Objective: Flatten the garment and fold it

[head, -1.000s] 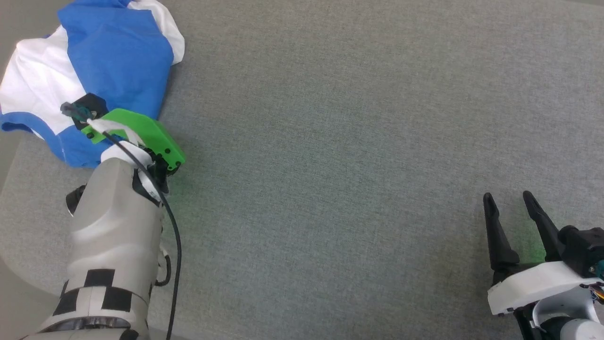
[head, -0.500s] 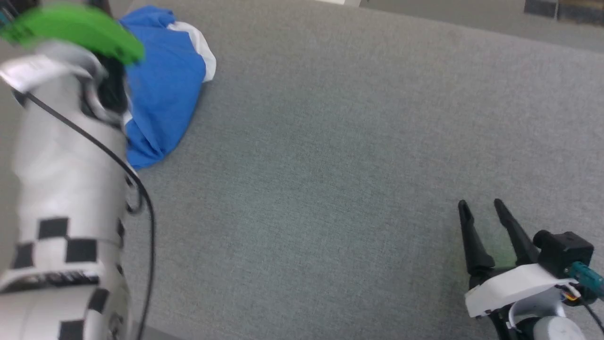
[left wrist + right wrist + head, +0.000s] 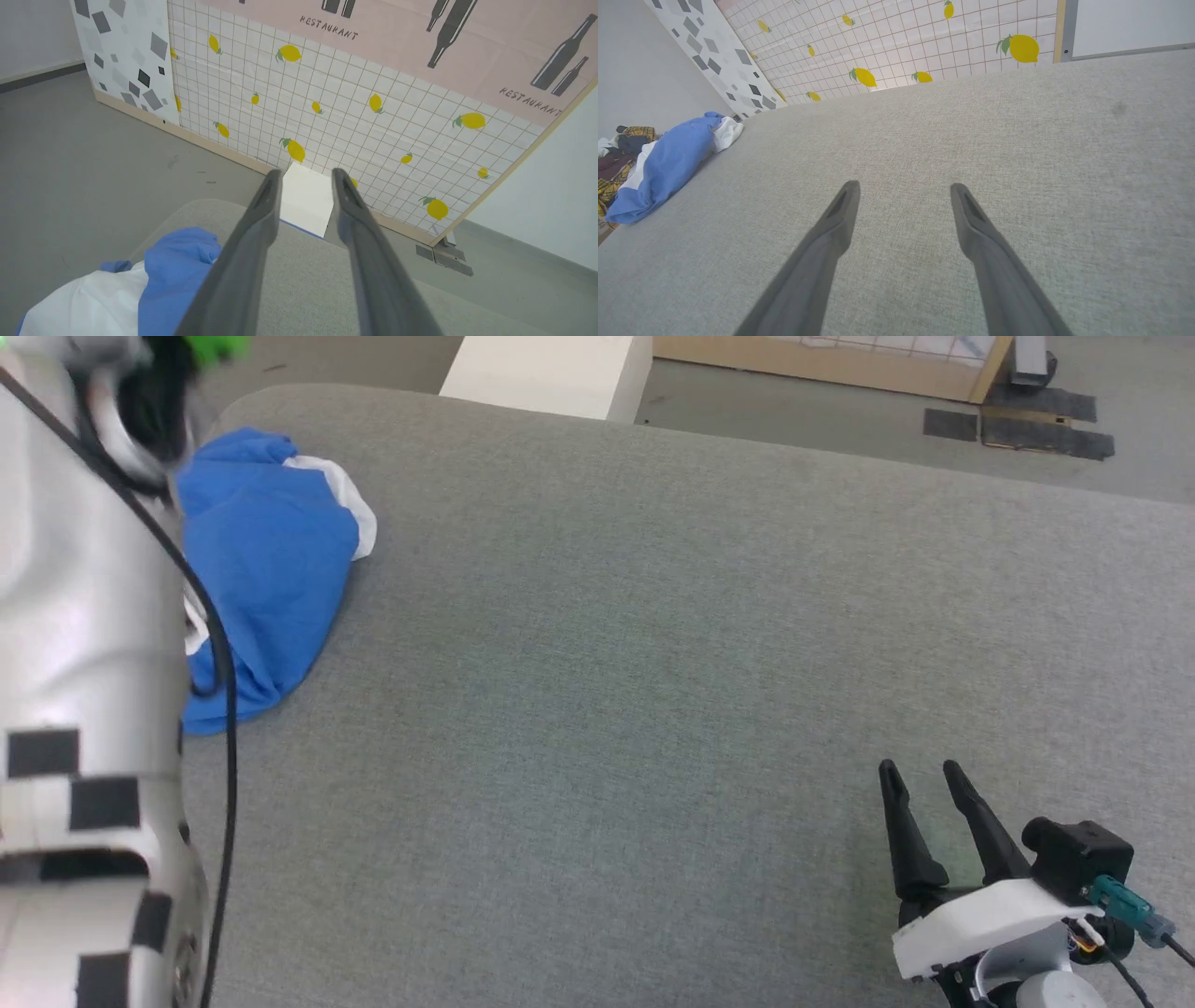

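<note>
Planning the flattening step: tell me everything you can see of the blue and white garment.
The garment is thin soft cloth, royal blue with white panels, bunched in a rumpled heap, neither flattened nor folded. It lies near the far left corner of the grey table, with white showing at its far end. The left forearm hides part of it in the head view. The left gripper hangs open above it, no cloth between its fingers.

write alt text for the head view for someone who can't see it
A crumpled blue and white garment lies bunched at the far left of a grey padded table, partly behind the robot's pale left forearm. The right gripper sits open and empty at the lower right, far from it. A white box stands beyond the table's far edge.
</note>
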